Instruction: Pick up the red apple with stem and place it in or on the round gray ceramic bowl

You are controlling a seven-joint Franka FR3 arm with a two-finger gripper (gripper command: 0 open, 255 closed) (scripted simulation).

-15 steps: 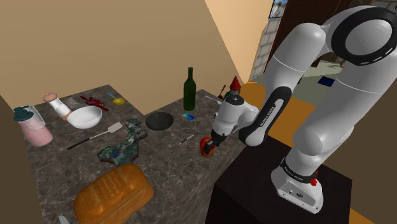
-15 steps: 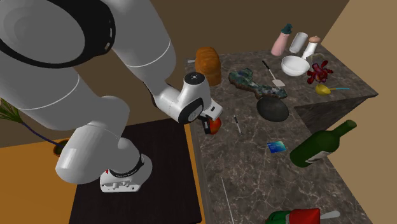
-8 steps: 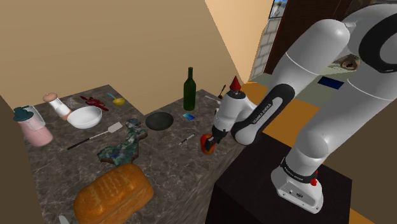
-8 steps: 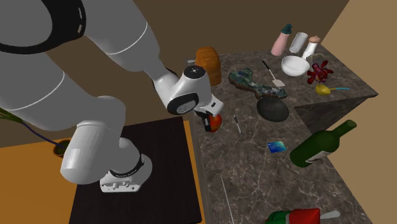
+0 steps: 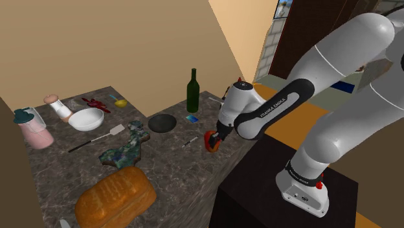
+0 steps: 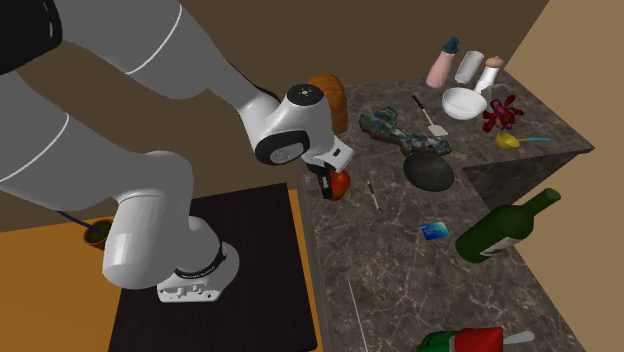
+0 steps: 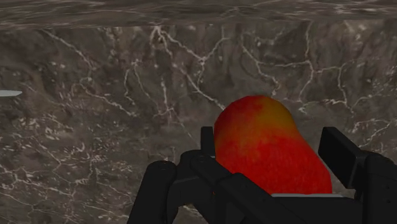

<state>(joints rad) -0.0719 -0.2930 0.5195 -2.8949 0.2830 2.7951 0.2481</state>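
The gripper [image 5: 210,143] is closed on the apple [image 5: 213,139], and its black fingers [image 7: 347,156] press the fruit from both sides. In the wrist view the apple [image 7: 267,159] is red with a yellow-orange patch near the top, and the dark veined counter [image 7: 114,127] lies behind it. In the shoulder view the apple is at the counter [image 5: 168,171] edge that is nearest to the stand [image 5: 272,194]. I cannot tell whether it touches the stone or hangs just above it. In the second exterior view the gripper [image 6: 329,186] holds the apple [image 6: 340,184] close to the same edge, and the white arm [image 6: 290,135] bends down to it from above. The bowl [image 5: 162,122] is dark gray and round; it stands on the counter well apart from the apple, toward the shoulder view's left. A small thin stick [image 5: 190,140] lies between the two. A blue card [image 5: 191,119] lies just beside the bowl, and a green bottle [image 5: 192,91] stands upright near it. Farther off are a patterned board [image 5: 126,148], a white bowl [image 5: 86,119] and a loaf [image 5: 115,196].
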